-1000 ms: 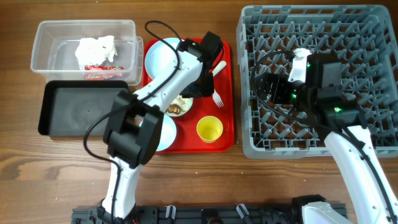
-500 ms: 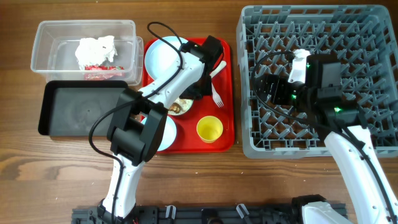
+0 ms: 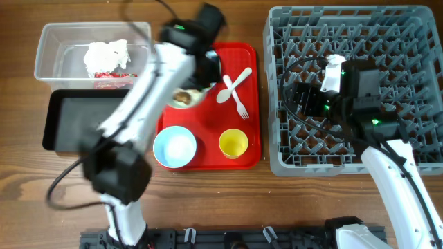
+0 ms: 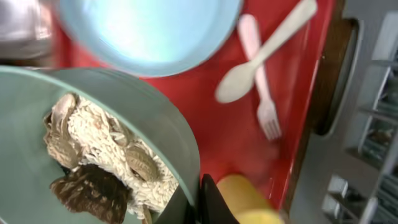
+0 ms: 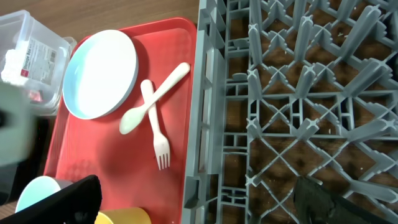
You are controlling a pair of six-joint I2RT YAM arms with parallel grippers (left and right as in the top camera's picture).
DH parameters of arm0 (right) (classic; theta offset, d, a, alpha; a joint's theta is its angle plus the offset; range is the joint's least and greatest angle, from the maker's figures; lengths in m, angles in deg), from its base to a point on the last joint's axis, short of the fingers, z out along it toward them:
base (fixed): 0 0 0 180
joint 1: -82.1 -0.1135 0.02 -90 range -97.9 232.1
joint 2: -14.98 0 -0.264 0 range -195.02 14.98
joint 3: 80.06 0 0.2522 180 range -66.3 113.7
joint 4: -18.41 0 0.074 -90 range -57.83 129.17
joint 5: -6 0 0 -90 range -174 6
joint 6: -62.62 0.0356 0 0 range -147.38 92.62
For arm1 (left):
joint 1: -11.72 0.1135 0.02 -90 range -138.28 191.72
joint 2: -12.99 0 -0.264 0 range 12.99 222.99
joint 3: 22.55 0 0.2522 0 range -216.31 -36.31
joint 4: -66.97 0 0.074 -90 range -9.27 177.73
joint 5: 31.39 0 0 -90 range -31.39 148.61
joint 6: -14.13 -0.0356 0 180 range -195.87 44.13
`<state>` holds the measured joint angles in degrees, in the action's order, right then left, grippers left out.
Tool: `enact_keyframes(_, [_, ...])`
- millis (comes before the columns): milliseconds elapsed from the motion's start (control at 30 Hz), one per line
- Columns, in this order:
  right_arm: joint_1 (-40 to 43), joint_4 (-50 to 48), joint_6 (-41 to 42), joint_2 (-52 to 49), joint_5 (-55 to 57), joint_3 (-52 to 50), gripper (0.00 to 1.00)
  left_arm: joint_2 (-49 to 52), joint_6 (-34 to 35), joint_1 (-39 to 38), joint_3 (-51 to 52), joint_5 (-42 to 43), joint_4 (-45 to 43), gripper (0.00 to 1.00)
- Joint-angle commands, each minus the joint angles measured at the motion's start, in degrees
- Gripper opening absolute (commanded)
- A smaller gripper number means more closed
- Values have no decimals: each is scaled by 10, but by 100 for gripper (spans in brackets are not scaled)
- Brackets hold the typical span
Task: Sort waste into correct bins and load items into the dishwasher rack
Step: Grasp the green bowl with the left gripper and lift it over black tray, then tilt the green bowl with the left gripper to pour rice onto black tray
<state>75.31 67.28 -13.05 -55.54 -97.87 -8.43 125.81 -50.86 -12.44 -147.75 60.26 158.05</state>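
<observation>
My left gripper [image 3: 196,88] is shut on the rim of a pale blue bowl [image 3: 184,97] and holds it over the red tray's left part. In the left wrist view the jaws [image 4: 199,200] pinch that bowl's rim [image 4: 155,130], with brownish-white food leftovers [image 4: 93,162] inside. A second, empty bowl [image 3: 174,146], the yellow cup [image 3: 233,144], the white spoon [image 3: 231,84] and the fork [image 3: 241,106] lie on the tray. The plate [image 5: 99,73] shows in the right wrist view. My right gripper [image 3: 299,97] is open and empty over the grey rack [image 3: 387,41].
The clear tub [image 3: 52,41] at back left holds a white napkin [image 3: 107,54] and red wrapper scraps [image 3: 111,75]. The black tray [image 3: 86,121] lies in front of it. The flat red serving tray [image 3: 252,155] sits between the bins and the rack.
My left arm has lifted the bowl of leftovers and swung it up and left toward the bins. The spoon and fork now lie uncovered. The right arm has not moved.
</observation>
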Motion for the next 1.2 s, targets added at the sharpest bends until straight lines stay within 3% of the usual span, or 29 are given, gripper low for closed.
enact_keyframes(0, [1, -3, 9, -4, 5, 9, 100, -48, -62, 107, -9, 46, 54, 4])
enact_keyframes(100, [1, -3, 9, -4, 5, 9, 100, -48, -129, 193, -1, 129, 94, 4])
enact_keyframes(233, [1, -3, 11, -4, 5, 9, 100, -48, -224, 300, 54, 251, 82, 4])
enact_keyframes(467, [1, -1, 13, -4, 5, 9, 100, -48, -355, 445, 228, 475, -46, 4])
enact_keyframes(633, [1, -1, 24, -4, 5, 9, 100, -48, -358, 563, 359, 620, -188, 4])
enact_keyframes(767, [1, 1, 24, -4, 5, 9, 100, -48, -358, 643, 411, 724, -242, 4])
enact_keyframes(1000, [1, 2, 26, -4, 5, 9, 100, -48, -357, 715, 419, 868, -244, 4])
enact_keyframes(1167, [1, 2, 28, -4, 5, 9, 100, -48, -346, 719, 419, 887, -243, 4])
